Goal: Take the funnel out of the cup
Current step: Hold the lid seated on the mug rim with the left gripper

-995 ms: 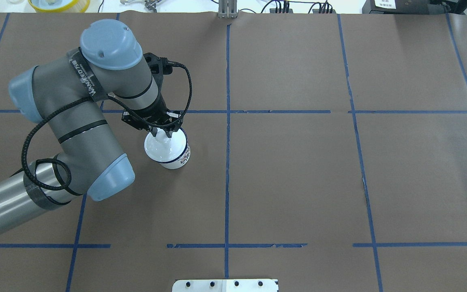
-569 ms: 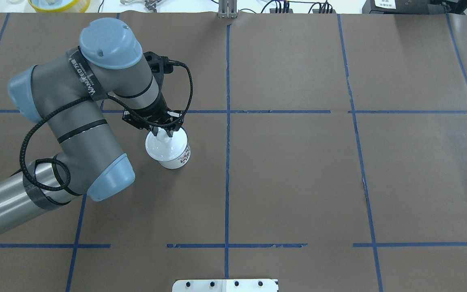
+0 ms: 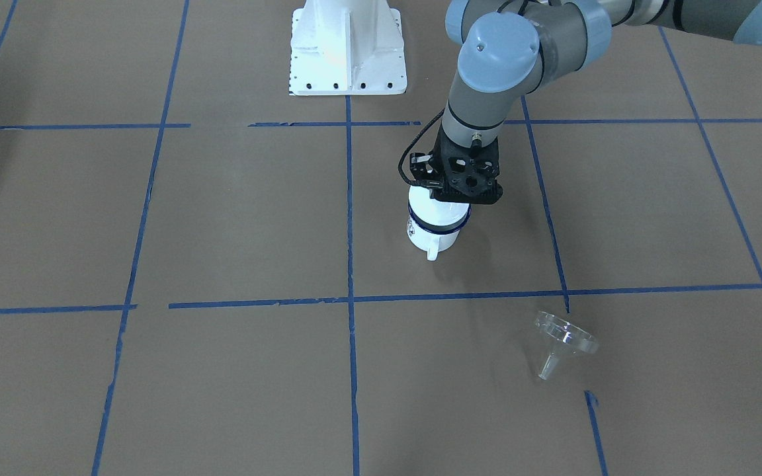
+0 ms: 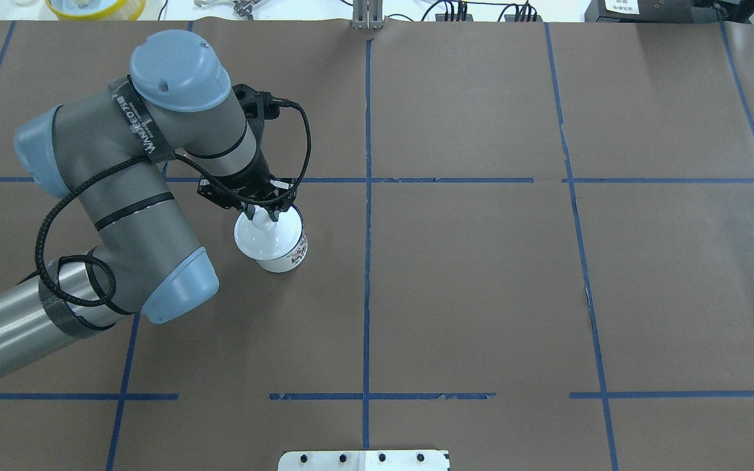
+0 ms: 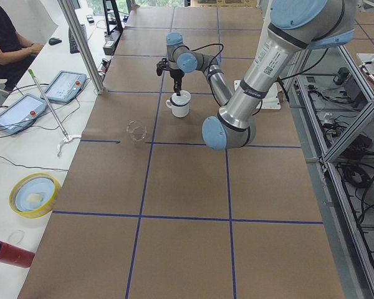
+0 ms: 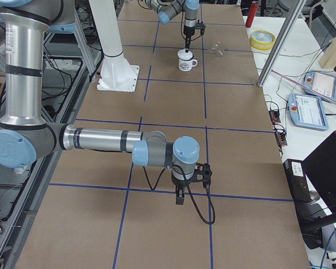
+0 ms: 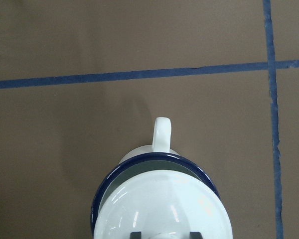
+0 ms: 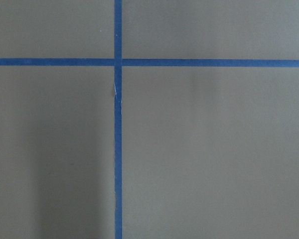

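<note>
1. The funnel (image 3: 563, 336) is out of the cup (image 3: 435, 238). It lies tilted on the brown table (image 3: 156, 218), with its wide bowl up and its short spout pointing towards the operators' side. It is well apart from the cup, across a blue tape line (image 3: 460, 294) and further towards the robot's left.
2. The cup stands upright with its handle (image 7: 162, 132) turned away from the robot.
3. A white domed lid (image 7: 162, 209) covers the cup's mouth. The dark blue rim shows around the lid's far edge, but I cannot tell whether the lid rests on the rim or hangs just above it.
4. The left gripper (image 4: 261, 218) comes straight down over the cup. Its fingers are drawn in narrow and pinch the lid's knob between them.
5. In the front-facing view the gripper's black body hides the top of the lid. From overhead the left arm's elbow covers the table behind the cup.
6. The right gripper (image 6: 180, 196) hangs low over bare table at the far end, near a tape crossing. I cannot tell whether it is wide or narrow.
7. Along the operators' edge there are a yellow-rimmed bowl (image 5: 34, 194), a red cylinder (image 5: 9, 254), two tablets (image 5: 62, 86) and a seated person (image 5: 6, 37), all clear of the cup.
</note>
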You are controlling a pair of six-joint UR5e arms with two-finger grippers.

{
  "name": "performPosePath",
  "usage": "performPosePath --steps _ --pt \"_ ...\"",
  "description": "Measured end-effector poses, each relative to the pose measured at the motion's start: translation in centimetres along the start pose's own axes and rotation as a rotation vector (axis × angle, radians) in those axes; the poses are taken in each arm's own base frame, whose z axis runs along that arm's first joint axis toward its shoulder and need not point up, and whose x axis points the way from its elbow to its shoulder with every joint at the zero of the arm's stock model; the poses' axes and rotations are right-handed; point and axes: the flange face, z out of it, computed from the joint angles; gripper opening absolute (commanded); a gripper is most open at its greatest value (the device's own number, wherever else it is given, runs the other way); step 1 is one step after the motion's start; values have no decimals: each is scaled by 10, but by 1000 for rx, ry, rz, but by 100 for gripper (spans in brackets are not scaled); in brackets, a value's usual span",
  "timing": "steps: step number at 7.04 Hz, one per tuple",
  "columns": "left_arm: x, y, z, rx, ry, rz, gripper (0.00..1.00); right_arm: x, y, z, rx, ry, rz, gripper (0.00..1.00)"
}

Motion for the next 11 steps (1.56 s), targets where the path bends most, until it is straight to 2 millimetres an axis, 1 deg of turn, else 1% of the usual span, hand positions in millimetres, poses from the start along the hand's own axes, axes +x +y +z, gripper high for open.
performPosePath --steps 11 --pt "2 -2 0 8 11 10 0 0 0 0 -1 0 1 100"
